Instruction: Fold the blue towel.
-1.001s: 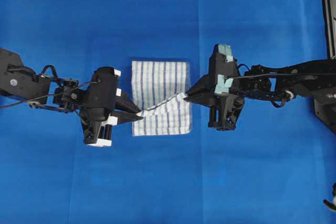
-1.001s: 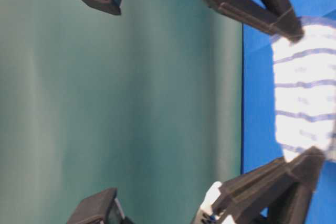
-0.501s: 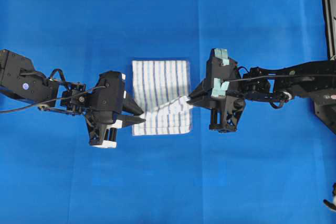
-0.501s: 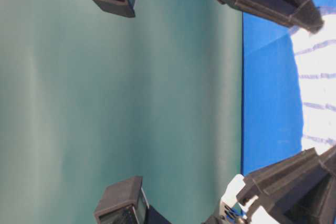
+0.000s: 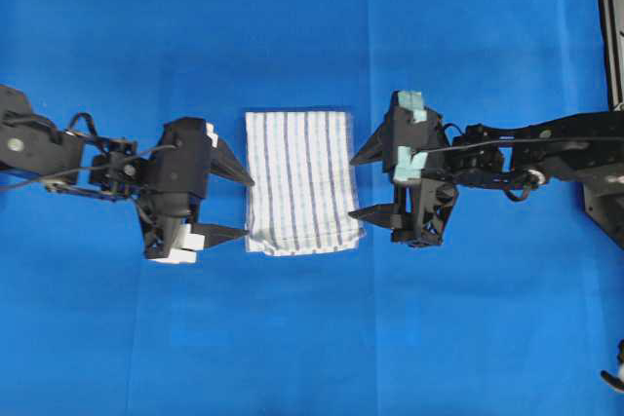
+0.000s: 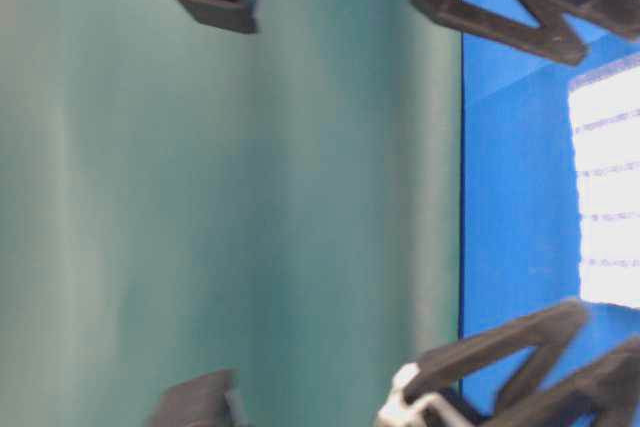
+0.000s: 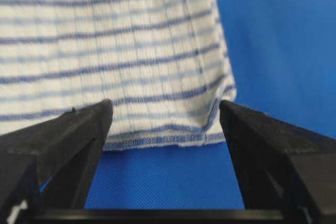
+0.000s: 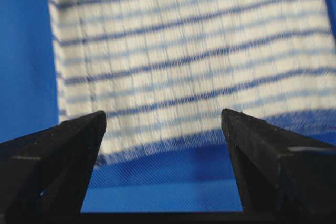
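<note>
Striped blue towel (image 5: 299,182) lies flat, folded, mid blue table cover (image 5: 292,26), between left gripper (image 5: 232,207) and right gripper (image 5: 366,184), both jaws spread wide, holding nothing, just beside its side edges.

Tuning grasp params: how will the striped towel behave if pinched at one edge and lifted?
Probably floppy: the blue towel is thin woven cloth lying flat in layers, so it would drape. Likely light. The folded layers may slide apart or unfold unless a pinch catches them all; one corner already buckles slightly.
</note>
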You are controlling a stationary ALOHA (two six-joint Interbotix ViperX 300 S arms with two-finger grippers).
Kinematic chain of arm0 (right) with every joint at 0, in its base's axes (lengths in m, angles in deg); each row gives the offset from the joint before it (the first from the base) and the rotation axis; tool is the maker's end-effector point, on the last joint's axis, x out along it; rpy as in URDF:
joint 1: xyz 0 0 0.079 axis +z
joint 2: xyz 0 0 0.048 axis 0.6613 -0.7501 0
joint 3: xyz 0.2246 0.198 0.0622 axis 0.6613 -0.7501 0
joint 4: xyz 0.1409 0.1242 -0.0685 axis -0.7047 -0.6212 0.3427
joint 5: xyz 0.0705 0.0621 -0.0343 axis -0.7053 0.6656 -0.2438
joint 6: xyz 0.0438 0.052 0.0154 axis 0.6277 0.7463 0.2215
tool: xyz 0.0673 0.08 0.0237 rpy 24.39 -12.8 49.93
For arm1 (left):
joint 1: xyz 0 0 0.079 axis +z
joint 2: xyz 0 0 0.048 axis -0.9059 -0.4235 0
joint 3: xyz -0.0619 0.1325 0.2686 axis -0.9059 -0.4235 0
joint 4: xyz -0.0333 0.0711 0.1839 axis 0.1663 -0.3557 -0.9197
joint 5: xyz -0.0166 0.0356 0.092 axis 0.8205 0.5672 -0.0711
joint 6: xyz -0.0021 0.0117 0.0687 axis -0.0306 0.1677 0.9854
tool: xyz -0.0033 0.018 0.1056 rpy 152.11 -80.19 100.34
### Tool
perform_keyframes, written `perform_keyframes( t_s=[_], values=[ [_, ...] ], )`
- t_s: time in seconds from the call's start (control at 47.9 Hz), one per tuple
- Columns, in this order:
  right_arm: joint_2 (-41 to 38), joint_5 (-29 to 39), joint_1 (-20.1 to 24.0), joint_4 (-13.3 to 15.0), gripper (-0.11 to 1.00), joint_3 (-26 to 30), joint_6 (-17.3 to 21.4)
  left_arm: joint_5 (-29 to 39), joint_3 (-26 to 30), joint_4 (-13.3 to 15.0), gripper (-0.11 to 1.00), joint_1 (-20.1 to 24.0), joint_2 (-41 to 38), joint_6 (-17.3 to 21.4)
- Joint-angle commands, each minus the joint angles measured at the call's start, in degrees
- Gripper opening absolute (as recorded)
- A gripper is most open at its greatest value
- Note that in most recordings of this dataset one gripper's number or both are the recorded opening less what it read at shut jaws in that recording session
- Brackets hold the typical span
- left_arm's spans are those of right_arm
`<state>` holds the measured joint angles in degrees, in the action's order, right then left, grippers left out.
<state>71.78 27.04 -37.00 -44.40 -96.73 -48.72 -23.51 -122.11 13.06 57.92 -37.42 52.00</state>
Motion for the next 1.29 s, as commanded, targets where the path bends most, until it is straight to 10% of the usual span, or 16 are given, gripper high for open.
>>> perform_keyframes(
  t_s=[0.0,0.584,1.273],
  values=[
    [3.8,-0.1,0.0,0.9,0.9,0.9,-0.4,2.0,0.0,-0.1,0.77,0.4,5.0,0.5],
    [27.1,4.3,-8.5,2.7,0.89,-6.6,-8.3,4.9,-10.5,-0.2,0.77,5.5,31.7,4.4],
    [49.6,2.3,-9.8,2.5,0.89,-25.1,-9.0,5.2,-29.0,0.0,0.77,5.9,60.8,3.9]
  ],
)
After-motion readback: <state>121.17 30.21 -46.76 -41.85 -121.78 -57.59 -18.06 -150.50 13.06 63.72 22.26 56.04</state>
